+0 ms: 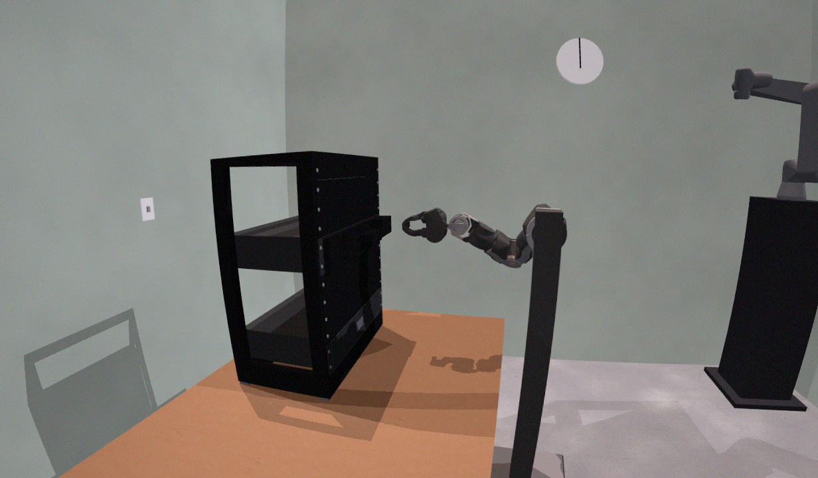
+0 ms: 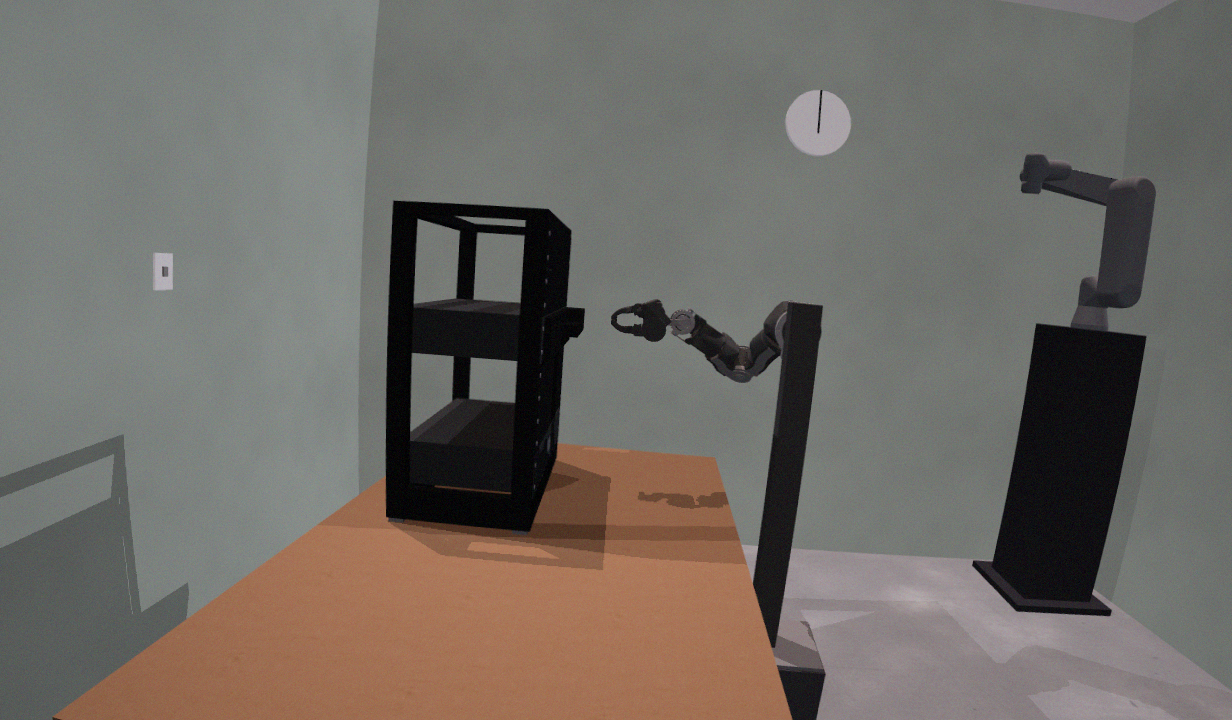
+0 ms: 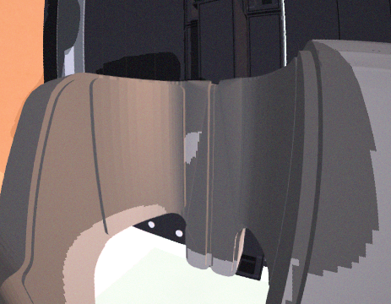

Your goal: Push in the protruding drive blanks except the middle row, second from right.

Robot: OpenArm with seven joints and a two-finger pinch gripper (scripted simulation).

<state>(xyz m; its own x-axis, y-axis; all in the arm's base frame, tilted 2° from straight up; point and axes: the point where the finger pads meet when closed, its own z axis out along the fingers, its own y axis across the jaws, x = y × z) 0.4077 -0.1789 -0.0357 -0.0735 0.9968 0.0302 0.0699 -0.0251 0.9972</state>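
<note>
Top view has the gripper (image 1: 407, 226) pinched fully closed with nothing in it, hanging in the air just off the rack (image 1: 222, 238) front. That rack sits on the orange table (image 1: 400, 427), one drive blank (image 1: 373, 224) poking out toward the fingers.

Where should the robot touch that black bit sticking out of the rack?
Meet the black bit on its flat front end, straight from the front where the gripper hangs, fingers shut. It juts squarely outward, so a push probably suits better than a pinch.
</note>
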